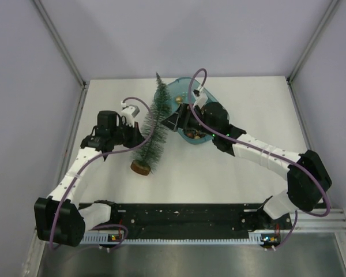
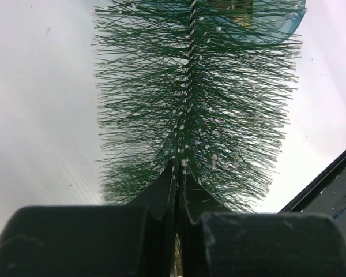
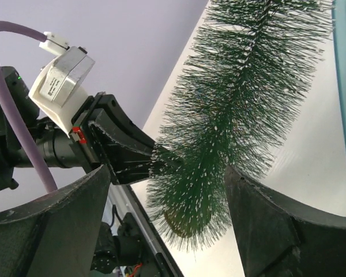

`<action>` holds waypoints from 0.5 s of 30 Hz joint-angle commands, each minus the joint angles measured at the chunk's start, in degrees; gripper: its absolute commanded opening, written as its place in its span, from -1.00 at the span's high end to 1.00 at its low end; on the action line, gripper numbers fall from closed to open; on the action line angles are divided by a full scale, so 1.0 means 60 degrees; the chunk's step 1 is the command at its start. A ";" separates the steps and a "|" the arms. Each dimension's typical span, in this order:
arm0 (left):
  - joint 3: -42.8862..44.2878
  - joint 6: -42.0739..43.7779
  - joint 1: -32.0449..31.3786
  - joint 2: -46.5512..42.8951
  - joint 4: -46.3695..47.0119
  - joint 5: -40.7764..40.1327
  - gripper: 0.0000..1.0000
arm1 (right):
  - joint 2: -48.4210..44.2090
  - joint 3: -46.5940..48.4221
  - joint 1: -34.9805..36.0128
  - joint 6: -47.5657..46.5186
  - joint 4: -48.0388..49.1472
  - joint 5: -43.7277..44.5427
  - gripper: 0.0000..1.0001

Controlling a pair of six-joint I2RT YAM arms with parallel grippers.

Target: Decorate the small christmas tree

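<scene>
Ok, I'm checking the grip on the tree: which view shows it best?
Left wrist: the left gripper shuts on the wire stem of the small christmas tree, close up. Right wrist shows this side-on; top external only small.

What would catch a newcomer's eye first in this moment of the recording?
The small christmas tree slants across the middle of the table, pinched through its bristles by the shut left end effector. Just right of it, the right end effector hangs open over the teal tray toward the far edge.

Bristly, white-frosted small christmas tree (image 1: 153,124), matt wooden base (image 1: 140,167); glossy plastic tray (image 1: 177,91)
</scene>
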 commanded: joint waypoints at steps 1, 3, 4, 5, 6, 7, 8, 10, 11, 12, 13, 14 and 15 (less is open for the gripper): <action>0.0496 -0.0066 -0.0069 -0.0365 0.0141 0.0376 0.95 | 0.0211 0.0220 0.0186 0.0166 0.0715 -0.0142 -0.59; 0.0511 -0.0051 -0.0084 -0.0423 0.0125 0.0391 0.95 | 0.0373 0.0293 0.0186 0.0181 0.0627 -0.0069 -0.58; 0.0511 -0.0051 -0.0084 -0.0438 0.0097 0.0391 0.95 | 0.0461 0.0337 0.0201 0.0166 0.0554 -0.0025 -0.57; 0.0511 -0.0037 -0.0098 -0.0453 0.0053 0.0405 0.95 | 0.0519 0.0381 0.0201 0.0152 0.0510 0.0005 -0.56; 0.0526 -0.0022 -0.0098 -0.0453 0.0038 0.0464 0.95 | 0.0564 0.0425 0.0230 0.0108 0.0510 0.0048 -0.55; 0.0511 -0.0007 -0.0113 -0.0482 0.0038 0.0493 0.95 | 0.0608 0.0483 0.0245 0.0079 0.0481 0.0136 -0.52; 0.0497 -0.0007 -0.0142 -0.0497 0.0009 0.0479 0.95 | 0.0637 0.0556 0.0288 -0.0009 0.0422 0.0195 -0.49; 0.0482 0.0022 -0.0186 -0.0483 0.0009 0.0523 0.95 | 0.0739 0.0746 0.0318 -0.0185 0.0261 0.0326 -0.41; 0.0482 0.0022 -0.0215 -0.0482 0.0008 0.0523 0.95 | 0.0798 0.0805 0.0361 -0.0229 0.0217 0.0371 -0.35; 0.0496 0.0037 -0.0230 -0.0453 0.0037 0.0494 0.95 | 0.0827 0.0864 0.0391 -0.0244 0.0188 0.0444 -0.27; 0.0497 0.0051 -0.0259 -0.0453 0.0023 0.0508 0.94 | 0.0871 0.0879 0.0435 -0.0288 0.0144 0.0546 -0.19; 0.0511 0.0066 -0.0288 -0.0439 0.0023 0.0494 0.94 | 0.0901 0.0923 0.0493 -0.0346 0.0100 0.0692 -0.07; 0.0511 0.0066 -0.0318 -0.0424 0.0023 0.0493 0.93 | 0.0915 0.0923 0.0523 -0.0376 0.0070 0.0824 0.04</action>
